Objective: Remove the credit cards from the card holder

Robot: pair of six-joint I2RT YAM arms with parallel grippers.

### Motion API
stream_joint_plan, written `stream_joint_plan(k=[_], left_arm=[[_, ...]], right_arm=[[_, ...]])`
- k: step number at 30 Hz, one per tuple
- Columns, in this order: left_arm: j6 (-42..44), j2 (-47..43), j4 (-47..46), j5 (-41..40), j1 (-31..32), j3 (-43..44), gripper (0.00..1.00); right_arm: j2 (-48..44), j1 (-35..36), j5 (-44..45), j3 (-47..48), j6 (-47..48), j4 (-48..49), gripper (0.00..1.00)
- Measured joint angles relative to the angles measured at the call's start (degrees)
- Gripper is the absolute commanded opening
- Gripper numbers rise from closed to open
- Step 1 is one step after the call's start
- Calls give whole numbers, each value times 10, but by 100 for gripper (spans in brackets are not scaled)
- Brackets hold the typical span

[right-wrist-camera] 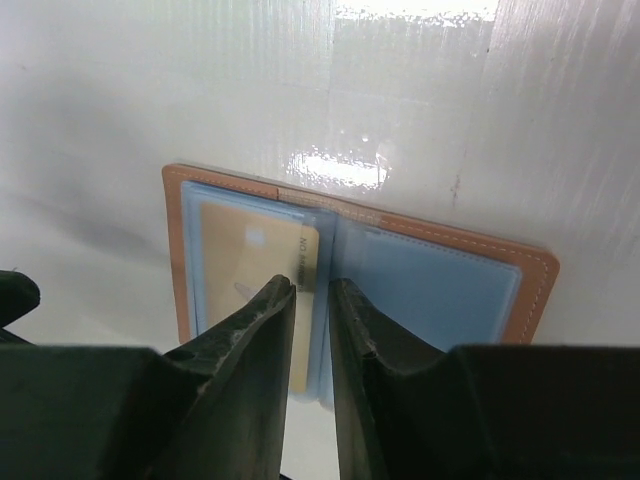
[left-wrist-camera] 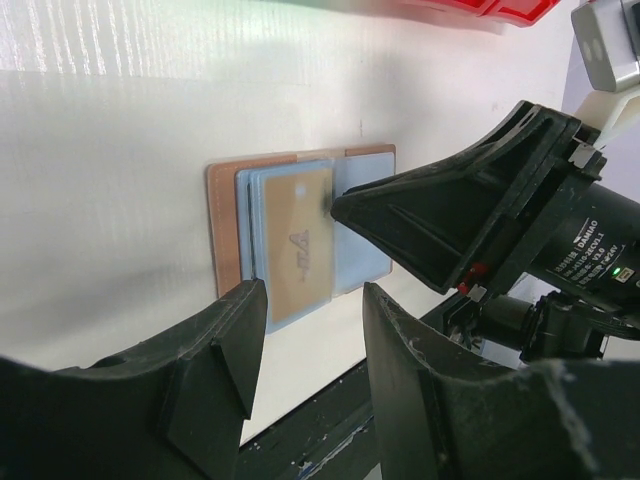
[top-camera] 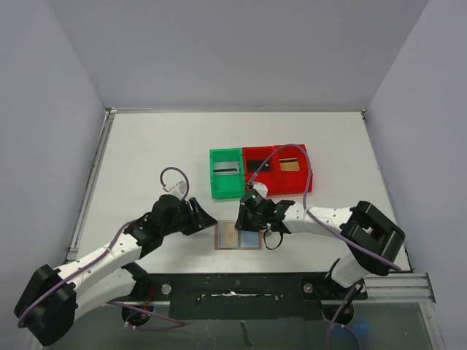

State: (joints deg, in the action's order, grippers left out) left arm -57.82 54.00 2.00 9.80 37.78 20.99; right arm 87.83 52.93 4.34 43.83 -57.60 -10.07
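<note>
The card holder [top-camera: 248, 238] lies open and flat on the white table, brown outside with pale blue pockets; it also shows in the left wrist view [left-wrist-camera: 225, 230] and the right wrist view [right-wrist-camera: 450, 290]. A tan credit card [right-wrist-camera: 245, 260] sits in its left pocket [left-wrist-camera: 298, 240]. My right gripper [right-wrist-camera: 313, 285] is right above the holder's fold, jaws only a narrow gap apart, tips at the card's inner edge [top-camera: 252, 226]. My left gripper [left-wrist-camera: 310, 300] is open and empty, just left of the holder [top-camera: 208, 217].
A green bin [top-camera: 226, 173] and two joined red bins [top-camera: 277, 168] stand just behind the holder, each with a card-like item inside. The table's near edge with a black rail [top-camera: 233, 288] is just in front of the holder.
</note>
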Motion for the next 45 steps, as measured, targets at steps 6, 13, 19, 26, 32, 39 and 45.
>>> stream_joint_plan(k=[6,13,19,26,32,39,45], left_arm=[[1,0,0,-2,0,0,42],[2,2,0,-2,0,0,42],[3,5,0,-2,0,0,42],[4,5,0,-2,0,0,41],[5,5,0,-2,0,0,42],[4,1,3,-2,0,0,41],[4,1,7,-2,0,0,41]], right_arm=[[11,3,0,0,2,-6,24],[11,4,-5,0,1,-1,32],[11,4,-10,0,4,5,36],[18,29,13,40,4,-34,37],[38,54,35,67,-2,-64,41],[39,64,66,69,-15,-103,43],[39,65,62,67,-16,-86,42]])
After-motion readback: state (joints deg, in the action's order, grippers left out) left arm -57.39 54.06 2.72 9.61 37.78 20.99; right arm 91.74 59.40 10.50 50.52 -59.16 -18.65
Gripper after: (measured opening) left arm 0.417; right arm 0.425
